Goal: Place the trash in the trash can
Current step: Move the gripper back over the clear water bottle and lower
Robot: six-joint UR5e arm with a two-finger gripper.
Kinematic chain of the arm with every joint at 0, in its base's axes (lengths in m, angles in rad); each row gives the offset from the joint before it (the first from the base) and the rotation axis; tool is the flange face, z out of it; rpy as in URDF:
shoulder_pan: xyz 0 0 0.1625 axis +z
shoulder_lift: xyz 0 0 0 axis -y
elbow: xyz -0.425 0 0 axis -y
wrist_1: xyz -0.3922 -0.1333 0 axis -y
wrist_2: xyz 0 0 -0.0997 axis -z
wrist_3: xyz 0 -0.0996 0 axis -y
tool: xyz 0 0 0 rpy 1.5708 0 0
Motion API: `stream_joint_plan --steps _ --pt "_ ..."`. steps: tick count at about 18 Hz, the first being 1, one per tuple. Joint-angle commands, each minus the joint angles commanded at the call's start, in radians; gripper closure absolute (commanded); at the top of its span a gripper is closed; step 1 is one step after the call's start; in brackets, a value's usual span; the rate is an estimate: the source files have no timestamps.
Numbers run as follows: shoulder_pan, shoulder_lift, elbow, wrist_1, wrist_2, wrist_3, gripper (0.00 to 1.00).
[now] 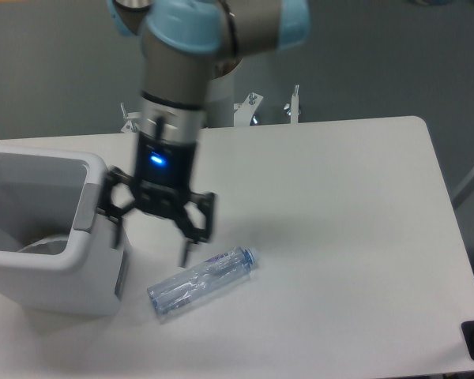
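The bottle [203,281] lies on its side on the table [340,205], just right of the bin [79,237] and near its front corner, cap pointing away from the bin, while something pale that may be the wrapper [43,246] shows inside the bin. The gripper [152,237] hangs high above the bottle's end nearest the bin with its fingers spread wide and nothing in them. A round, smooth bottle could roll or squirt sideways if the fingers close off its middle, and the finger nearest the bin sits so close to its wall that a straight descent might clip the rim.
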Motion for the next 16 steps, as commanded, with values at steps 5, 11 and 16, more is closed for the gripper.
stream_joint_plan --steps 5,11,16 --pt "0.005 -0.057 0.0 0.0 0.0 0.025 0.0" --pt "0.003 -0.066 -0.031 -0.005 0.003 0.175 0.0" --pt "-0.003 -0.08 -0.054 -0.005 0.077 0.282 0.0"
